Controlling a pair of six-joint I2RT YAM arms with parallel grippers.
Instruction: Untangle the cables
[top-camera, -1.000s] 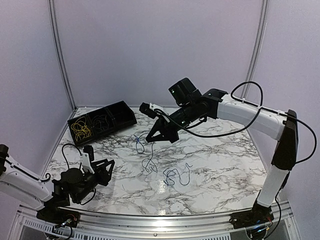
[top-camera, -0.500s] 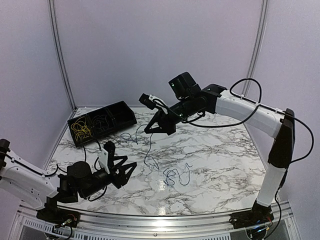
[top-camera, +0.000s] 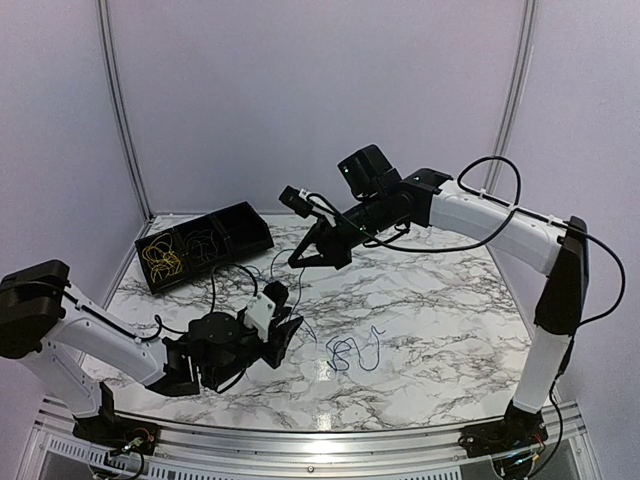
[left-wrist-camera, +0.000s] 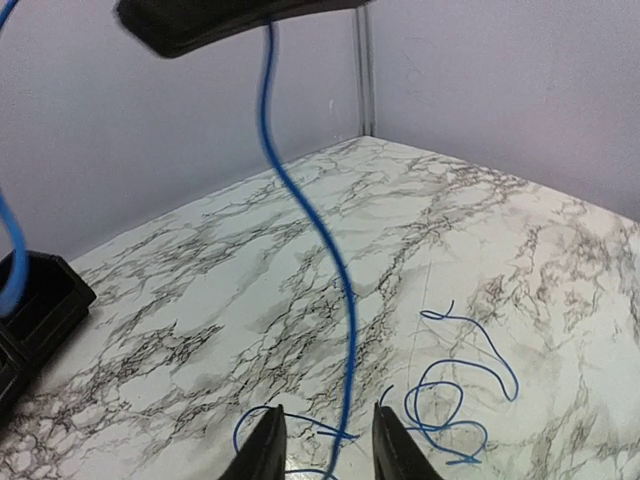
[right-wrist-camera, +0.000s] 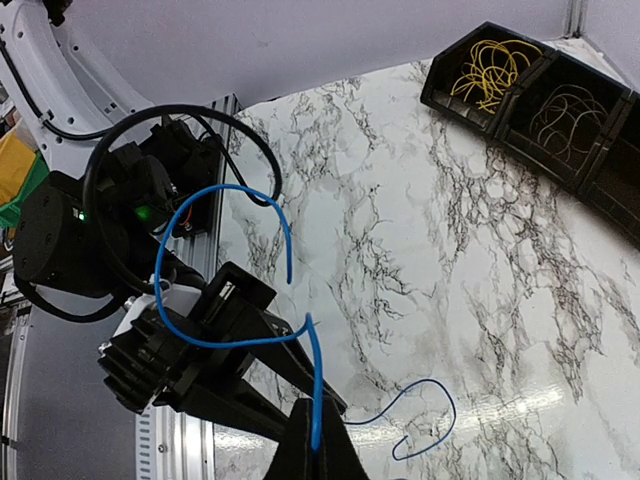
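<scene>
Blue cable (left-wrist-camera: 322, 240) hangs near-vertical above the bench (top-camera: 450, 300), top pinched in the closed right end effector (top-camera: 297, 260). Left end effector (left-wrist-camera: 325, 452) is nearer its low end, part-open. Strand seemingly runs between the fingers, ungripped.

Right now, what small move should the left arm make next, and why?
Probably close the left claw: the thin blue wire, hanging from the shut right claw, appears to pass between its open fingers well above the marble tabletop.
</scene>
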